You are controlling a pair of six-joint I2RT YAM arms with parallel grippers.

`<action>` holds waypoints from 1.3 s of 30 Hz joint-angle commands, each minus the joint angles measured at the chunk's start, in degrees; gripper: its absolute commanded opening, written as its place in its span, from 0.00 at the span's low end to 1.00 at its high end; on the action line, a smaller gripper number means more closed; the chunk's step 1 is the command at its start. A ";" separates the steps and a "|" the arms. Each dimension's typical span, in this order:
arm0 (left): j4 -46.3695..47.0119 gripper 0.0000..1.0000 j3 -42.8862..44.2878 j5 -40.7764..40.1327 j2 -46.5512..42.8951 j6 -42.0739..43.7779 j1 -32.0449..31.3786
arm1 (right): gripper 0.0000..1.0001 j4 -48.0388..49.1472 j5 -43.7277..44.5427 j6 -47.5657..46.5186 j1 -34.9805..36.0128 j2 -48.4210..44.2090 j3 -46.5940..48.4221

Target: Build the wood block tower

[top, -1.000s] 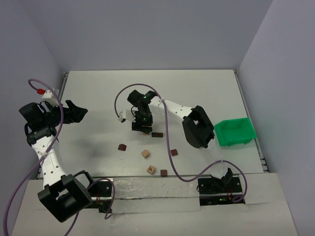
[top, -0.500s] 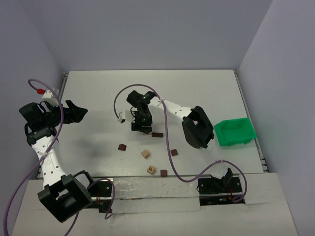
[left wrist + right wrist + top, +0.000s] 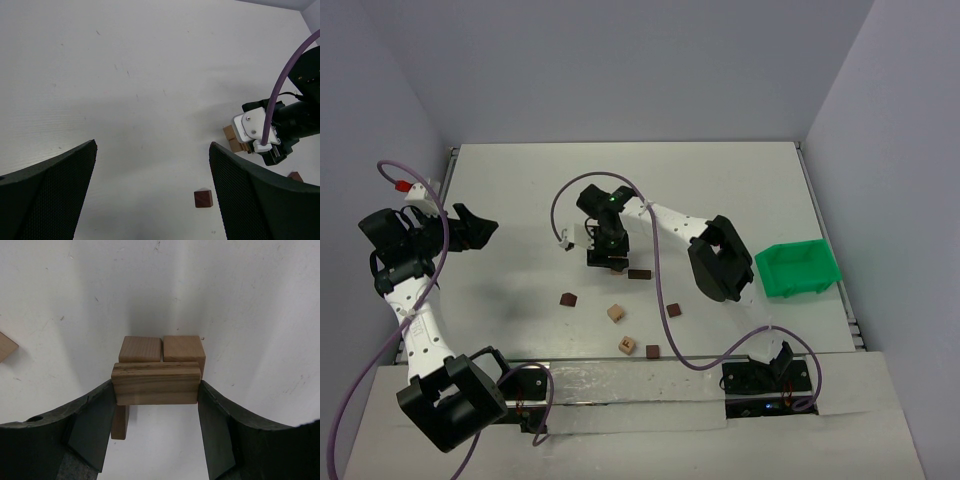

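Little is seen to have changed at the wood block tower [image 3: 183, 348] over the last second. Two light blocks are set side by side as its base, and a light brick [image 3: 155, 383] is held crosswise just above them, overlapping their near edges. Whether the brick is already resting on them cannot be told. A further dark piece is glimpsed below the brick, at its left end.

The brick has stayed clamped at its two ends by the right gripper [image 3: 156, 392], whose opening has not altered. Only a slight shift of the right arm's elbow toward the tower is noted in the overhead view. The placement is therefore judged unfinished: alignment seems settled, but release has not begun and only the tower's first layers are in place.

The right arm is stretched from its base to the tower, with the wrist bent so the fingers [image 3: 92, 425] point straight down over it.

A dark brick [image 3: 639, 273] lies just right of the tower. Five loose cubes [image 3: 615, 313], tan and dark, are scattered nearer the arm bases than the tower.

The left gripper [image 3: 152, 160] is held raised, well to the left of the tower and facing it, spread wide with nothing between its jaws. A green bin [image 3: 798, 270] sits well to the tower's right.
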 commanded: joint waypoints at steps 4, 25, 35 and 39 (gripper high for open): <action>2.30 0.99 -0.41 0.40 -0.51 0.57 -0.29 | 0.55 0.60 0.31 -0.67 0.38 0.78 2.14; 2.22 0.99 -0.50 0.63 -0.44 0.48 -0.29 | 0.56 0.25 0.40 -0.84 0.73 0.10 2.72; 2.31 0.99 -0.50 0.54 -0.36 0.56 -0.29 | 0.63 0.87 0.57 -1.11 0.73 0.46 1.83; 2.48 0.99 -0.50 0.54 -0.36 0.48 -0.20 | 0.65 0.95 0.31 -0.85 0.73 0.55 2.00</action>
